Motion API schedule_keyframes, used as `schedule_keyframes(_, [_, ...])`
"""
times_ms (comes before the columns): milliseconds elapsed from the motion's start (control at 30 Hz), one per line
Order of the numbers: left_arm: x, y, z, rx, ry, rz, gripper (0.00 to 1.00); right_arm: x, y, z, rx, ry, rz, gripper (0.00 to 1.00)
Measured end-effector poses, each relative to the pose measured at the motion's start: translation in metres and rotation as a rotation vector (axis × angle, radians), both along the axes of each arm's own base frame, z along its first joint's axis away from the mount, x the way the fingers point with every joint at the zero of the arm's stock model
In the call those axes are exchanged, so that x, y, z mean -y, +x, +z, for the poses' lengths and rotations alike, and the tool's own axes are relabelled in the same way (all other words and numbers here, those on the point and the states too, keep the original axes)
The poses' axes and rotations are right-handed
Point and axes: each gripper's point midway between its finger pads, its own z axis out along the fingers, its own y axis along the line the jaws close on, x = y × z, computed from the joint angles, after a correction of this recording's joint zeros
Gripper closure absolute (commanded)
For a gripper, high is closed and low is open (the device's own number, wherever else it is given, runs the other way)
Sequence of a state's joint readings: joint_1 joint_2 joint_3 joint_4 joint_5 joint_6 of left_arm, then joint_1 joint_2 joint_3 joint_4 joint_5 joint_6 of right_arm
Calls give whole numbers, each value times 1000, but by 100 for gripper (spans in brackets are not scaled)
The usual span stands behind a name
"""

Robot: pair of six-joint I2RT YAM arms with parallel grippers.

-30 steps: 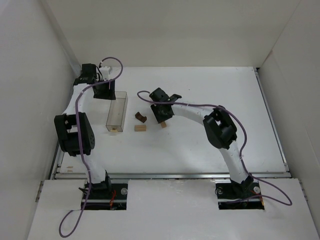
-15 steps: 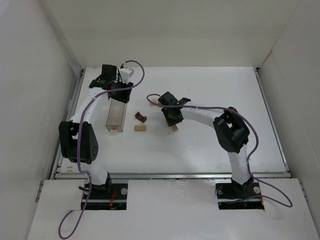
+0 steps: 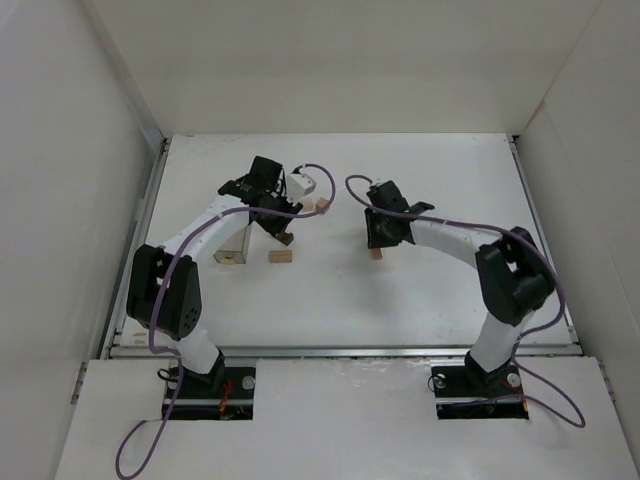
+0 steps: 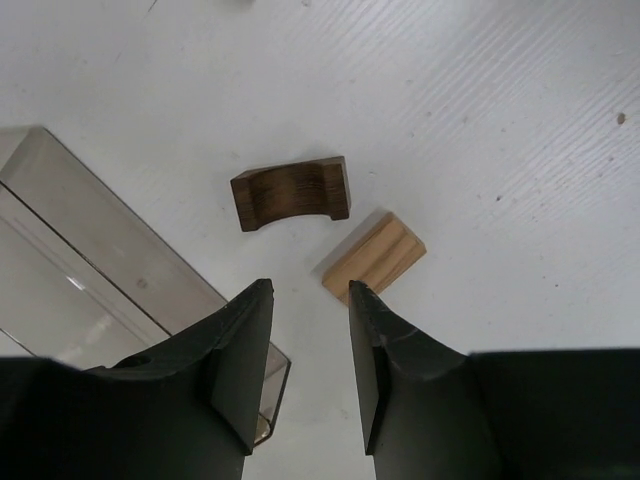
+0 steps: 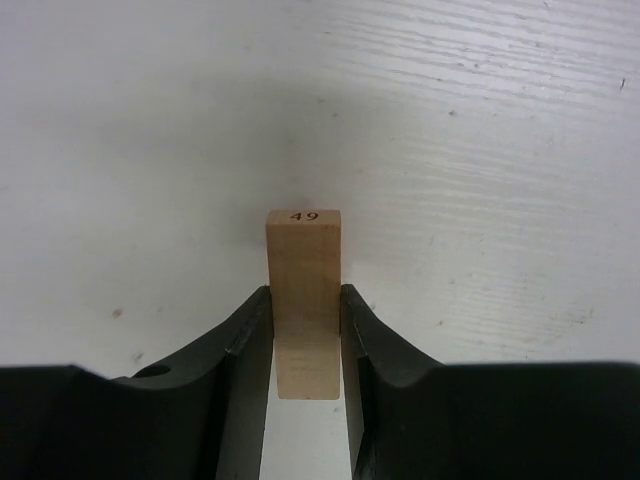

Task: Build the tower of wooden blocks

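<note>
A dark brown arch block [image 4: 291,193] lies on the white table beside a pale tan block [image 4: 374,255]. In the top view the tan block [image 3: 281,256] shows, and the arch [image 3: 287,239] is partly under my left gripper [image 3: 279,224]. The left gripper [image 4: 308,290] is open and empty, hovering just short of both blocks. My right gripper [image 3: 377,244] is shut on a pale tan post block [image 5: 303,270] marked 49, held with its long side toward the table. The post block shows below the fingers in the top view [image 3: 376,254].
A clear rectangular plastic box [image 4: 95,260] lies just left of the arch, partly under the left arm in the top view [image 3: 230,248]. A small tan piece [image 3: 324,206] lies further back. White walls enclose the table on three sides.
The left arm has swung right from the far left corner, over the clear box, to above the arch. The right gripper has carried the post block to the right, away from the other blocks.
</note>
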State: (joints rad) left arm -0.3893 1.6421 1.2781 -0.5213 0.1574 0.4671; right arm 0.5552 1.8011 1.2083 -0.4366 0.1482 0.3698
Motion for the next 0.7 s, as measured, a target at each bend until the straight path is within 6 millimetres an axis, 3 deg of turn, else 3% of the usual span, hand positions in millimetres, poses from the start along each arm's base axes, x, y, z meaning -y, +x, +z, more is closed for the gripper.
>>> schedule_keyframes(133, [9, 2, 10, 3, -50, -4, 71, -14, -7, 51, 159, 174, 64, 100])
schedule_keyframes(267, [20, 9, 30, 36, -114, -29, 74, -26, 2, 116, 365, 303, 121, 100])
schedule_keyframes(333, [25, 6, 41, 56, -142, -57, 74, -29, 5, 139, 440, 339, 138, 100])
schedule_keyframes(400, [26, 4, 54, 103, -149, -108, 76, -28, 6, 149, 480, 349, 148, 100])
schedule_keyframes(467, [24, -2, 67, 164, -133, -169, 84, -26, 6, 152, 494, 339, 158, 100])
schedule_keyframes(533, [20, -9, 80, 227, -107, -232, 85, -24, 3, 151, 512, 330, 175, 100])
schedule_keyframes(700, [24, -25, 114, 369, -186, -380, 79, -16, -30, 149, 623, 376, 286, 100])
